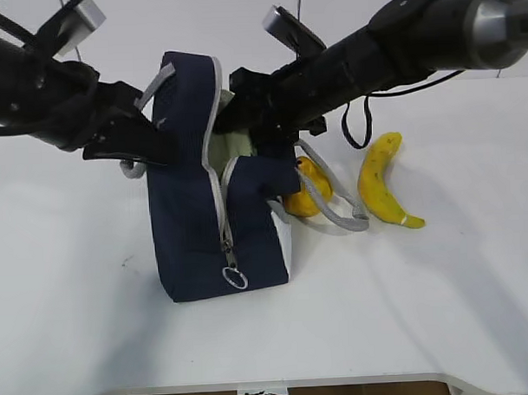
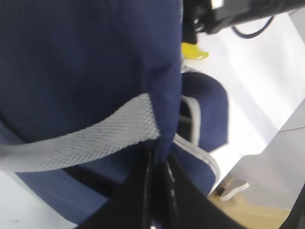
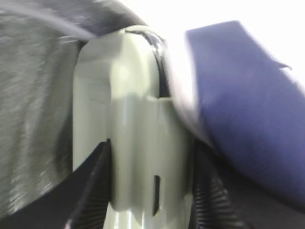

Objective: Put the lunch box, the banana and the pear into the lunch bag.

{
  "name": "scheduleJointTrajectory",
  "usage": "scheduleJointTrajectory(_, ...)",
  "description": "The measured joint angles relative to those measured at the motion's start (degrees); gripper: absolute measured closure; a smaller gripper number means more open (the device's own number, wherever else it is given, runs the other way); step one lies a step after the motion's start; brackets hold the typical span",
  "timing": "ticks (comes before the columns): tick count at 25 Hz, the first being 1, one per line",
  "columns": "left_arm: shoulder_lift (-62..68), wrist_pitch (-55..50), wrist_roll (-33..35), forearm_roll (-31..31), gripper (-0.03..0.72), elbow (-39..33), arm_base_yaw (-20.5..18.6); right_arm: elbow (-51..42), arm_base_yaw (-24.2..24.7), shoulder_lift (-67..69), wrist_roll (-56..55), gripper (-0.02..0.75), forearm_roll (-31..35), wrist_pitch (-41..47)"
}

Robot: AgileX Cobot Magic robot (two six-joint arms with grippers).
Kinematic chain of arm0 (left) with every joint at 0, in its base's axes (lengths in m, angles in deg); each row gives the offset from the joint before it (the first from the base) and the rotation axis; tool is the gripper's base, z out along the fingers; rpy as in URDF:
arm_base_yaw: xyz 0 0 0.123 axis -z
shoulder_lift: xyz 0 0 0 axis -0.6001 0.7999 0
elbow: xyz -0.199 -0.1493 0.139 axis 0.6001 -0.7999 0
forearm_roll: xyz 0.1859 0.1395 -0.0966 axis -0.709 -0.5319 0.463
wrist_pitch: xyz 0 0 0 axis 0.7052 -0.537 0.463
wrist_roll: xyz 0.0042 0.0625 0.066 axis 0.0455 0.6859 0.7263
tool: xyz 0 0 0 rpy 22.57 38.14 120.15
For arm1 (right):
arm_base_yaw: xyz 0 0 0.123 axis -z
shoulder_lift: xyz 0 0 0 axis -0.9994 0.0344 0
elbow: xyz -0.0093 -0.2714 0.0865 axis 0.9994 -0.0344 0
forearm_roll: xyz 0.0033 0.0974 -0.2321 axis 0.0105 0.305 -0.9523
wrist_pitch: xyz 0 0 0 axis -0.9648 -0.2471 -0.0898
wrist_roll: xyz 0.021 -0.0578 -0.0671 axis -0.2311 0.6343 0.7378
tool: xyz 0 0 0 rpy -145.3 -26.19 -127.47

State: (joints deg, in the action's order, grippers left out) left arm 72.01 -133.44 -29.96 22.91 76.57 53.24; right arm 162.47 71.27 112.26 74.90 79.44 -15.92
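Centrally, the right gripper (image 3: 150,191) clamps the sage lunch box (image 3: 138,143) inside the navy lunch bag's (image 1: 196,226) mouth, the left gripper (image 2: 157,191) pinching its flap; lower squarely before releasing.

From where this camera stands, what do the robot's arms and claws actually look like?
Both arms are black. The right arm is a thick round tube with a shiny grey metal cap at its joint and a thin black cable looping beneath it. The left arm looks blockier. Each carries a small grey box camera near the wrist. The right claw has flat black fingers with ribbed pads; the left claw is glossy black.
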Motion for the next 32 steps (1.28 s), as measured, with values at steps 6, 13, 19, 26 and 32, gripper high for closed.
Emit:
scheduleJointTrajectory(6,0.59,0.21,0.00,0.13,0.692,0.00,0.00,1.47,-0.22,2.88,0.38,0.365,0.65,-0.86)
scheduleJointTrajectory(13,0.59,1.27,0.00,-0.08,0.691,0.00,0.00,6.11,-0.32,6.16,0.78,0.365,-0.17,-1.70)
scheduleJointTrajectory(19,0.59,1.36,0.00,-1.73,0.691,0.00,0.00,6.51,-0.32,7.15,0.91,0.365,-0.79,-1.74)
scheduleJointTrajectory(26,0.59,1.36,0.00,-2.40,0.691,0.00,0.00,6.60,-0.32,7.91,0.77,0.334,-0.79,-1.55)
scheduleJointTrajectory(32,0.59,1.36,0.03,-2.53,0.691,0.00,0.00,6.95,-0.08,8.01,0.10,0.184,-0.47,-0.49)
